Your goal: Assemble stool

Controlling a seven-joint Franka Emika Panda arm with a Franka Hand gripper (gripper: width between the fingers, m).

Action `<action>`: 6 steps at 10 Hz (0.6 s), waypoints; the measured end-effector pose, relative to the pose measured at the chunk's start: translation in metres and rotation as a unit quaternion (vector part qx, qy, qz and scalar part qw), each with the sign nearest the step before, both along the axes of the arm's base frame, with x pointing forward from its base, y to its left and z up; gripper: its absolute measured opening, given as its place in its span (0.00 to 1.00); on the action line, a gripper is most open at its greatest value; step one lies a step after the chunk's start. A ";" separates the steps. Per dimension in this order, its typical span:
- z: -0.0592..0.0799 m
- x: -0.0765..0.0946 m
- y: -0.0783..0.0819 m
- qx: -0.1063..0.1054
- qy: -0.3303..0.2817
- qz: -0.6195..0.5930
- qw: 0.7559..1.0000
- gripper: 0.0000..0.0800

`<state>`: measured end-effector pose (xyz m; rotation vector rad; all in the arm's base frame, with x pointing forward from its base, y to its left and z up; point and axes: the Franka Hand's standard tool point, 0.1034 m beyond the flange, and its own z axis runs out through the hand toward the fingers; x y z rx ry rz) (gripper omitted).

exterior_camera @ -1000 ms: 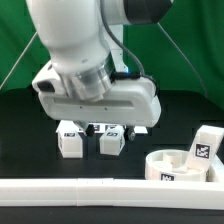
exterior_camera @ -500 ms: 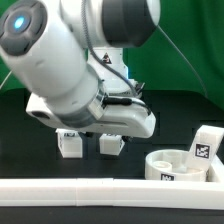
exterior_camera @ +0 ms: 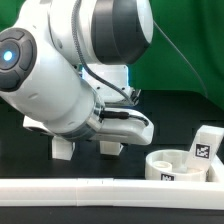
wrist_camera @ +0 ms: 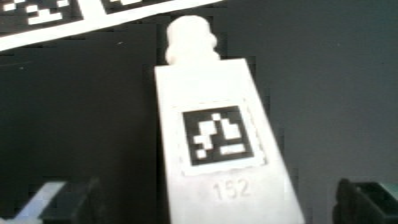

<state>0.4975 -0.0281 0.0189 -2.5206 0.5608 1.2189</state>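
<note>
Hand [wrist_camera: 205,200] held open, nothing clamped: fingertips [wrist_camera: 45,200] set wide apart, either side of stool leg [wrist_camera: 214,125], no touch seen. Leg laid on black bench [wrist_camera: 71,120], tag turned to wrist camera, "152" printed below tag, peg end pointed away from fingertips.

Exterior view: hand hidden by arm [exterior_camera: 60,90]. Seat disc [exterior_camera: 180,168] taken as landmark.
- Upright leg [exterior_camera: 204,146] at disc's far rim.
- Near leg [exterior_camera: 110,147] and far leg [exterior_camera: 63,149] under arm, toward exterior view's left of disc.
- L-shaped rail [exterior_camera: 90,190] laid in front of disc.

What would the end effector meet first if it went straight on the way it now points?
Probably the white stool leg, framed by the open end effector; depth is unclear in the wrist view.
</note>
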 end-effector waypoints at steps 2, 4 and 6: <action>-0.002 -0.005 0.004 0.011 0.005 0.008 1.000 0.81; 0.000 -0.008 0.004 0.020 0.007 0.013 1.000 0.81; 0.000 -0.010 0.002 0.021 0.013 0.010 1.000 0.81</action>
